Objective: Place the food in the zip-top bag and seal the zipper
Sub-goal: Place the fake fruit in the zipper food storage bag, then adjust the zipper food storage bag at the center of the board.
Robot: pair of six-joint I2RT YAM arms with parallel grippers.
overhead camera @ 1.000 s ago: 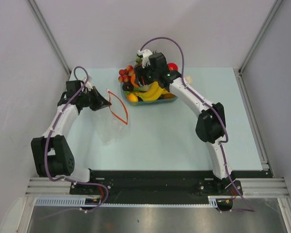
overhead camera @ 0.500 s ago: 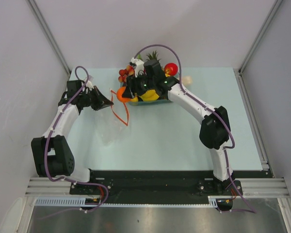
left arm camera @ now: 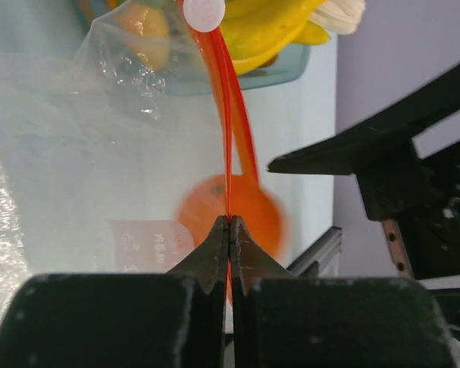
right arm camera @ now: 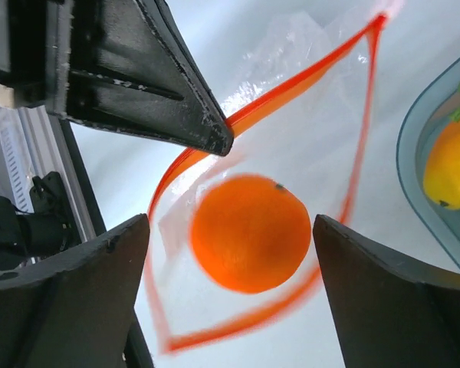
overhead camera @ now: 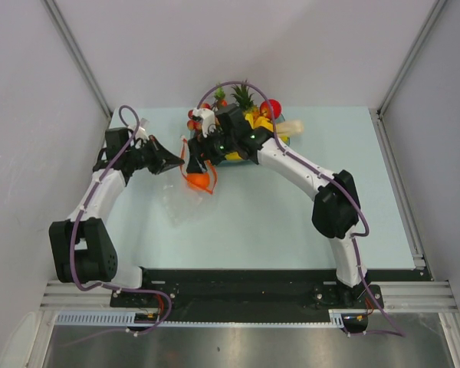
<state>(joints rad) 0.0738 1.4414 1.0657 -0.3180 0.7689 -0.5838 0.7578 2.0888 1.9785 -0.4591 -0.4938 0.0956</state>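
Note:
My left gripper (overhead camera: 178, 162) is shut on the red-orange zipper (left arm camera: 231, 130) and holds the clear zip-top bag (overhead camera: 176, 205) with its mouth open. My right gripper (overhead camera: 196, 156) hangs open just above that mouth, its jaws wide apart (right arm camera: 230, 230). The round orange (right arm camera: 249, 234) sits free between and below the fingers, inside the zipper loop, blurred; it also shows behind the strip in the left wrist view (left arm camera: 253, 215) and in the top view (overhead camera: 200, 181). The banana bunch (left arm camera: 272, 27) and the red apple (overhead camera: 271, 109) stay at the tray.
The blue-tinted fruit tray (right arm camera: 415, 146) stands at the table's back, right of the bag, mostly hidden by my right arm. It holds a pineapple (overhead camera: 244, 96), a yellow fruit (right arm camera: 451, 165) and a red berry cluster (overhead camera: 193, 119). A pale object (overhead camera: 291, 127) lies beside it.
My right gripper moved left from the tray to over the bag mouth with the orange, then opened; the orange now lies loose in the mouth. My left gripper kept its hold.

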